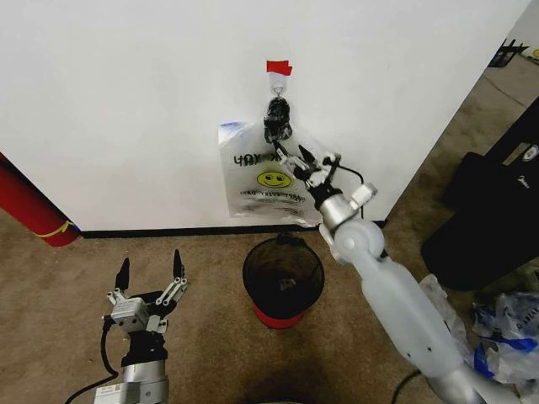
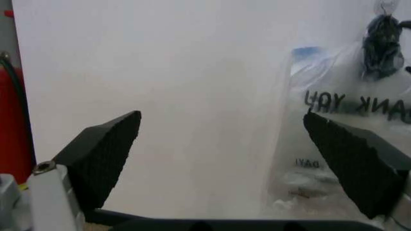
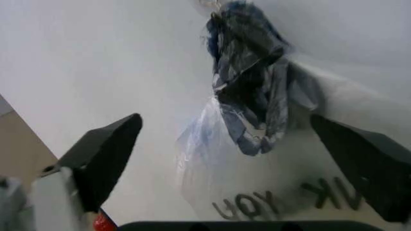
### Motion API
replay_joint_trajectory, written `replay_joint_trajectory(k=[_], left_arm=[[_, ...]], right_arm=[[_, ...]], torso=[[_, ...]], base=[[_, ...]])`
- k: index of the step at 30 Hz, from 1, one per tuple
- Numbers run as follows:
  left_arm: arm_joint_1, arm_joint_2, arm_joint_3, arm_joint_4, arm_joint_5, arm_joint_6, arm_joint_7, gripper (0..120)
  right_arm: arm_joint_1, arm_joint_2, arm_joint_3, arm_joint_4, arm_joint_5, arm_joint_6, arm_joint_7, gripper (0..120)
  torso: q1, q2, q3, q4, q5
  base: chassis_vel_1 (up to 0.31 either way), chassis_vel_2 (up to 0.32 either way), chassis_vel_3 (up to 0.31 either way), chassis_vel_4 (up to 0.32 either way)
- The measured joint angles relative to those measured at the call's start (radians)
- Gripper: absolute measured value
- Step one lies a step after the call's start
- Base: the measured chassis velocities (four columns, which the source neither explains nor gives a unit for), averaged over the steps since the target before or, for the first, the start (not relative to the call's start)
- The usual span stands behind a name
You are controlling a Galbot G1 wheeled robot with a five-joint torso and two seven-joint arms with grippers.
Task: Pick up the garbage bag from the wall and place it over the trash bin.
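Reaching step, bag not yet taken. Garbage bag (image 1: 268, 178) hanging on the hook (image 1: 277, 82) of the wall (image 1: 126, 101), above the trash bin (image 1: 283, 278). Right claw (image 1: 308, 162) open, close before the bag's dark bunched handles (image 3: 247, 91). Left claw (image 1: 152, 271) open, low, idle. Next, probably: closing on the handles, then lifting off the hook.

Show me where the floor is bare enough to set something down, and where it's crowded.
Bare carpet lies between the left tool and the bin, and along the baseboard left of the bin up to the red cylinder. It is crowded at the right, with loose bags and a black case, and at the hook, where the open right tool reaches the bag.
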Motion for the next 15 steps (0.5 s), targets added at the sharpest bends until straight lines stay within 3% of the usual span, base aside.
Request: replay_joint_trajectory(k=[8, 15], left_arm=[[-0.008, 0.009, -0.001, -0.006, -0.019, 0.007, -0.001, 99], [-0.023, 0.017, -0.014, -0.011, -0.032, 0.014, -0.001, 99]], right_arm=[[0.047, 0.033, -0.009, -0.063, 0.026, -0.015, 0.015, 71], [0.057, 0.052, -0.008, -0.08, 0.028, -0.025, 0.016, 43]], torso=[[0.0, 0.0, 0.0, -0.0001, 0.0], [0.0, 0.0, 0.0, -0.0001, 0.0001]], base=[[0.0, 0.0, 0.0, 0.0], [0.0, 0.0, 0.0, 0.0]])
